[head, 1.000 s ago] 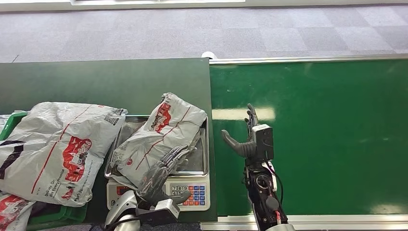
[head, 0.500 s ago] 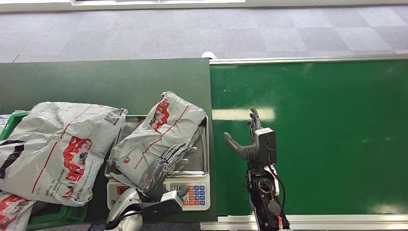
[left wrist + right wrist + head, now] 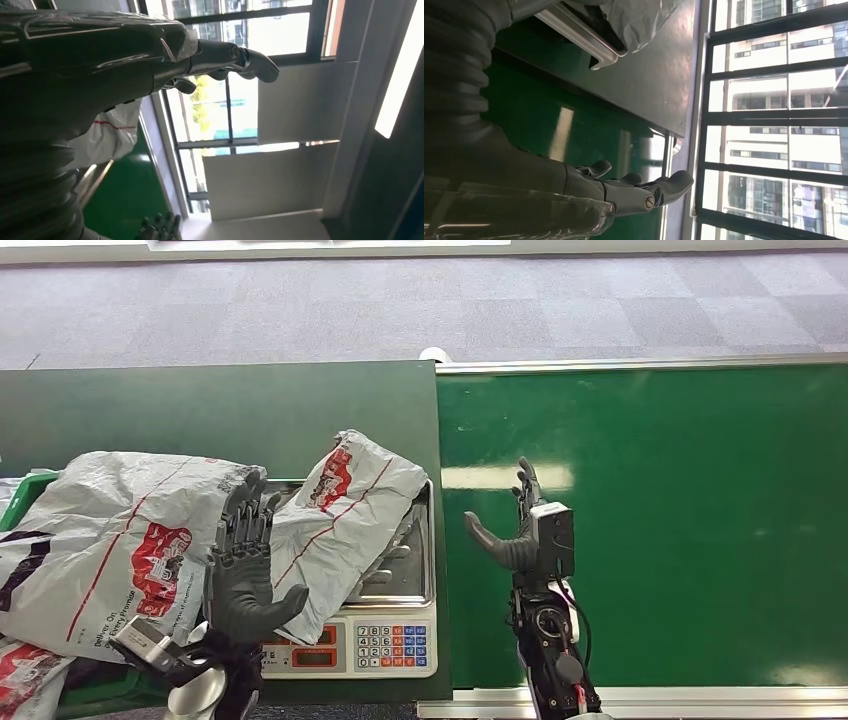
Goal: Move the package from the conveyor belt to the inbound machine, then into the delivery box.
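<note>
Grey carpet tiles beyond, dark green table (image 3: 200, 405) at left, glossy green conveyor belt (image 3: 680, 520) at right. Left hand (image 3: 240, 575) raised upright near the front edge, fingers (image 3: 245, 525) straight and spread, thumb out toward the scale, nothing in the palm (open, plainly). Package (image 3: 335, 520), grey plastic with red print, just off the thumb side of those fingers, lying across the steel pan of the inbound machine (image 3: 395, 585) and slumped over its near left corner; whether the hand grazes the bag or only hangs in front of it, cannot tell. Keypad and red display of the machine bare below the thumb. Behind the backs of the fingers, another larger grey bag (image 3: 120, 540) heaped over the green delivery box (image 3: 25, 495), a further bag beneath it at the corner. Right hand (image 3: 520, 530) held on edge over the belt, fingers (image 3: 524, 485) extended together pointing away, thumb stuck out toward the machine, holding nothing. Same straight fingers (image 3: 644, 192) seen from the right wrist, over green belt, with the pan's rim (image 3: 589, 47) and windows beyond.
</note>
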